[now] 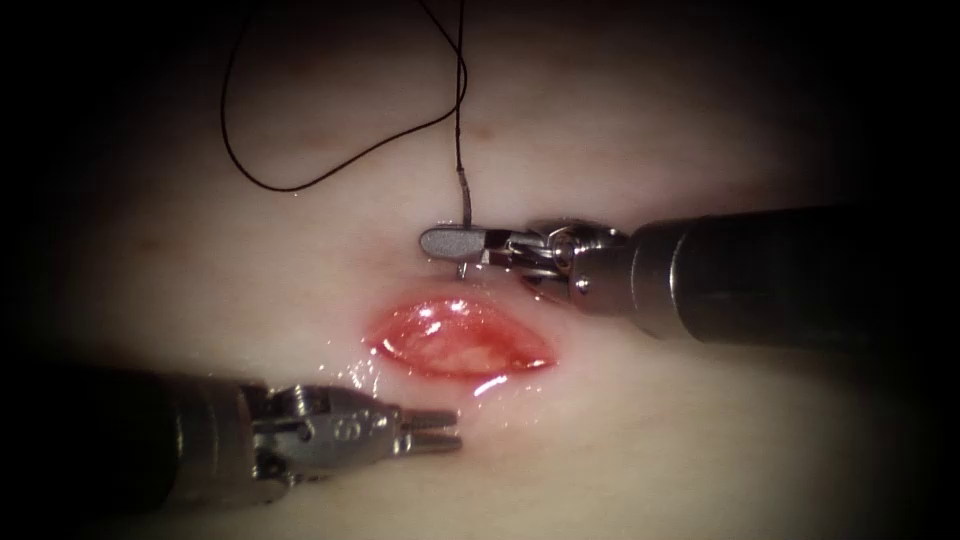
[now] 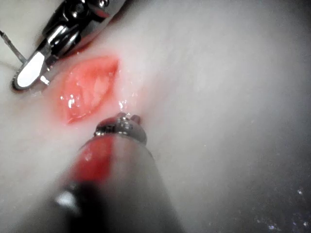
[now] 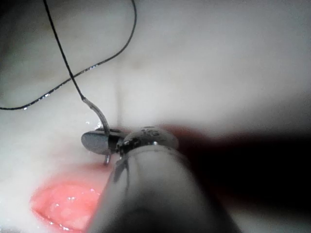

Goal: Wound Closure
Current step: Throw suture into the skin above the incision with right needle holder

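The tissue point(image 1: 650, 420) bears an open red cut point(image 1: 460, 340) at the centre. Just above the cut, my right tool point(image 1: 450, 243) is shut on the curved needle point(image 1: 466, 200), gripping it near the middle of its curve. The needle's tail rises from the jaws and its tip pokes out below them, right at the tissue on the cut's far edge. Dark thread point(image 1: 300, 185) runs up from the tail and loops across the tissue at upper left. My left tool point(image 1: 445, 432) lies below the cut with its jaws slightly open and holds nothing. In the right wrist view the needle point(image 3: 99, 119) crosses the right tool point(image 3: 97, 141).
Red fluid glistens in the cut point(image 2: 87, 90) and on the wet tissue point(image 1: 350, 375) between it and the left tool. The right tool point(image 2: 34, 68) lies beside the cut in the left wrist view.
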Robot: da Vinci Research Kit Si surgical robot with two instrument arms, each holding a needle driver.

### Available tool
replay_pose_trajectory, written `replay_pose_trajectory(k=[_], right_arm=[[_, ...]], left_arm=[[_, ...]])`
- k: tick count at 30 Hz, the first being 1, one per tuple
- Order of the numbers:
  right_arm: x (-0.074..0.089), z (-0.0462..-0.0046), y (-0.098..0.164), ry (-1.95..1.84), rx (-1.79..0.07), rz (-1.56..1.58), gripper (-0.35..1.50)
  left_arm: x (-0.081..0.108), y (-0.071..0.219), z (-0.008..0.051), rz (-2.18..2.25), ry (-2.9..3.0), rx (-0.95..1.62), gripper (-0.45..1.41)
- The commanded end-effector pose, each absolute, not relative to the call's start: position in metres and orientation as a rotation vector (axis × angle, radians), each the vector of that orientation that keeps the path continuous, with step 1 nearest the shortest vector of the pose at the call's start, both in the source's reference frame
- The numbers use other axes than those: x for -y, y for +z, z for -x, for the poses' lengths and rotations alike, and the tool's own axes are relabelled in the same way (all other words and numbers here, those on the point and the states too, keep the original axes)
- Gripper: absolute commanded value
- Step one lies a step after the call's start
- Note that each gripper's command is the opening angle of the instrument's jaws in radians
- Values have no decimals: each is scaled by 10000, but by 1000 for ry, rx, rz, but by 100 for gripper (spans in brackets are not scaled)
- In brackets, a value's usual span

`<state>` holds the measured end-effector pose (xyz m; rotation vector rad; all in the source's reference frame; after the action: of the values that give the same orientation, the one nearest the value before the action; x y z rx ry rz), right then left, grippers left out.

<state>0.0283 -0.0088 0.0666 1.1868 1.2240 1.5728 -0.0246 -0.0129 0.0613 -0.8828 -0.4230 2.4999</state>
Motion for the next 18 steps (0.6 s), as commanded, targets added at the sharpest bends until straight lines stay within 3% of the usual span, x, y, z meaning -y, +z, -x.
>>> replay_pose_trajectory(k=[1, 3, 4, 5, 8, 12, 15, 18], right_arm=[[86, -297, 673, 1550, -1235, -1204, -35], [84, -301, 673, 1508, -1275, -1124, -30], [82, -303, 672, 1459, -1309, -1041, 12], [81, -304, 672, 1438, -1326, -991, 29], [78, -303, 670, 1358, -1380, -756, 20], [70, -300, 668, 1296, -1389, -445, 24], [62, -293, 668, 1237, -1393, -392, 51], [57, -283, 667, 1071, -1407, -269, 94]], left_arm=[[135, 619, 250, 883, 2495, 427, -13], [137, 619, 248, 885, 2497, 427, -13], [137, 619, 248, 886, 2498, 427, -13], [137, 619, 247, 886, 2498, 427, -13], [138, 619, 247, 883, 2500, 429, -13], [139, 618, 248, 887, 2499, 436, -13], [139, 617, 248, 887, 2499, 437, -13], [138, 617, 248, 887, 2498, 438, -13]])
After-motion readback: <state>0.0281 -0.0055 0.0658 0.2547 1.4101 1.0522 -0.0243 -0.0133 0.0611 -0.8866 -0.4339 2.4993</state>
